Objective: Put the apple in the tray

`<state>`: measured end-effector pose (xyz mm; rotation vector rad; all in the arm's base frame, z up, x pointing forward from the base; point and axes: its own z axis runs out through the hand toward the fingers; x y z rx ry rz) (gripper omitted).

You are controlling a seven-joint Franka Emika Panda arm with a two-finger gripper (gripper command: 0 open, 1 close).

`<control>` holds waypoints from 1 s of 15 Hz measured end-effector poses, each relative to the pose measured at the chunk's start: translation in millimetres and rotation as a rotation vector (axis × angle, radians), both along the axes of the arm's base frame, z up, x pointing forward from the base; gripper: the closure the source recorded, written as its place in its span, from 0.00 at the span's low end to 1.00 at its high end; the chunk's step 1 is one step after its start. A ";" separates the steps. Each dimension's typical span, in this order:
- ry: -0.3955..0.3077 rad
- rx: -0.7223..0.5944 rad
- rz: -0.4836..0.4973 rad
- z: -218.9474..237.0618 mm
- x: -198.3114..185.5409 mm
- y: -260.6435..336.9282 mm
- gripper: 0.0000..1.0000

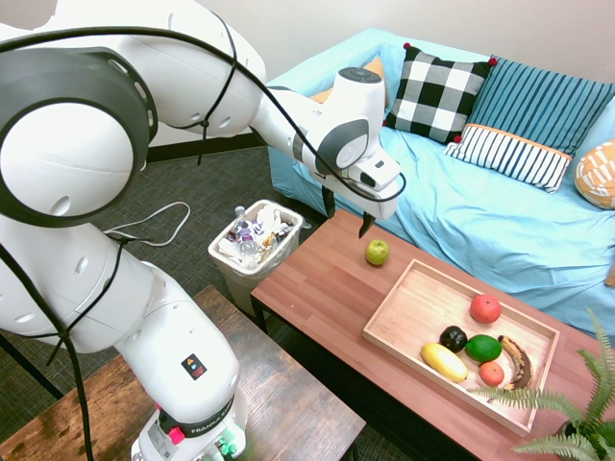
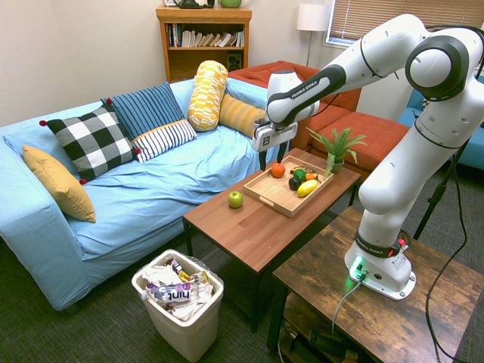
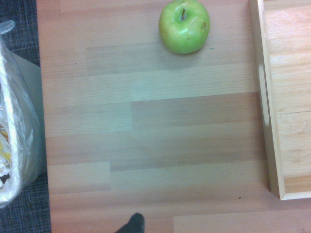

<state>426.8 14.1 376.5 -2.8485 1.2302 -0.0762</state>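
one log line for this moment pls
phase: approach | gripper: open, empty, above table | apple: on table, outside tray | task: not done

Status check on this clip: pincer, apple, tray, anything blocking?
Pincer open, empty, above table. Apple on table, outside tray. Nothing between apple and tray.

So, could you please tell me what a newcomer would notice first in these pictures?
Probably the big white robot arm reaching over the long reddish-brown wooden coffee table, its pincer open and pointing down above the tabletop. Just past it a small shiny yellow-green apple sits alone on the table, outside the shallow light-wood tray holding several colourful fruits. Behind them runs a sofa draped in a bright blue sheet.
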 end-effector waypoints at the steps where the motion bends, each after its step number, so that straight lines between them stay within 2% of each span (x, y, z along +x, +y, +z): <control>1: 0.000 0.000 -0.001 0.0 0.8 0.4 0.00; 4: -0.010 -0.019 -0.032 -5.1 8.8 14.4 0.00; 8: -0.019 -0.054 -0.075 -32.3 57.8 33.4 0.00; 15: 0.077 -0.087 -0.129 -149.2 161.7 45.2 0.00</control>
